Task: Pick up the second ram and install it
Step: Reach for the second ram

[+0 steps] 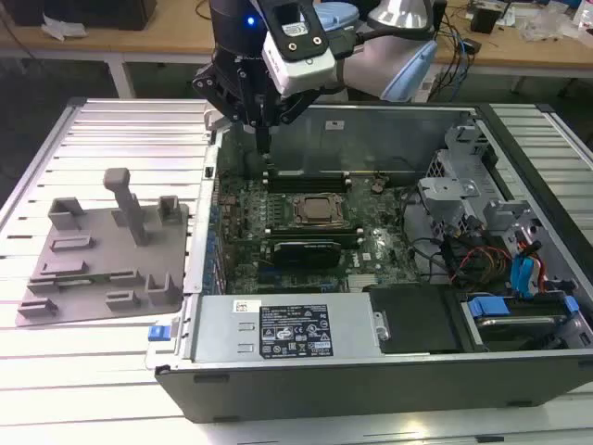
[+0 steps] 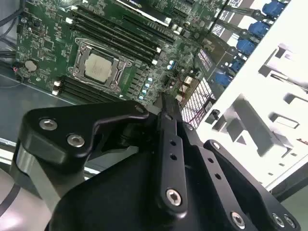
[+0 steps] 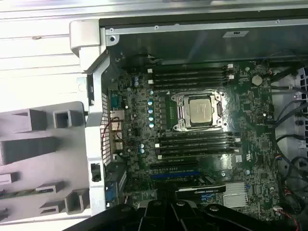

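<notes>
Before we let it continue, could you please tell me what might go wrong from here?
The gripper hangs close to the case wall; a sideways move might clip it. It is also over the motherboard; descending off a memory slot might strike the small capacitors beside it.
</notes>
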You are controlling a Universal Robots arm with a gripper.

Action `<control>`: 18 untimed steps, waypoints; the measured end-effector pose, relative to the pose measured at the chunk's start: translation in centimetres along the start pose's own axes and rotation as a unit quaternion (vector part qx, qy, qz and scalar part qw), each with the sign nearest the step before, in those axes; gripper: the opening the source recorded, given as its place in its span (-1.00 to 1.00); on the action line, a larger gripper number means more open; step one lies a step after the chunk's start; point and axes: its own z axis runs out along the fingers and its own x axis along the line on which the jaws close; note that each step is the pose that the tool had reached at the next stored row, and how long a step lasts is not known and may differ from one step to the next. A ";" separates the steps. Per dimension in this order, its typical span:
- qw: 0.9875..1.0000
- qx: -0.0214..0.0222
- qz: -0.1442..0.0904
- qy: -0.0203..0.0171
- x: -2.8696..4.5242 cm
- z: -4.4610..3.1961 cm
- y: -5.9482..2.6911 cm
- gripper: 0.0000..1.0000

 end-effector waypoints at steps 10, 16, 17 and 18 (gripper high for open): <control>1.000 0.000 0.000 0.000 3.90 -0.10 -0.29 -0.84; 1.000 0.000 0.000 0.000 5.96 -0.16 -0.44 -0.84; 1.000 0.000 0.000 0.000 6.34 -0.17 -0.47 -0.84; 1.000 0.000 0.000 0.000 6.61 -0.17 -0.49 -0.84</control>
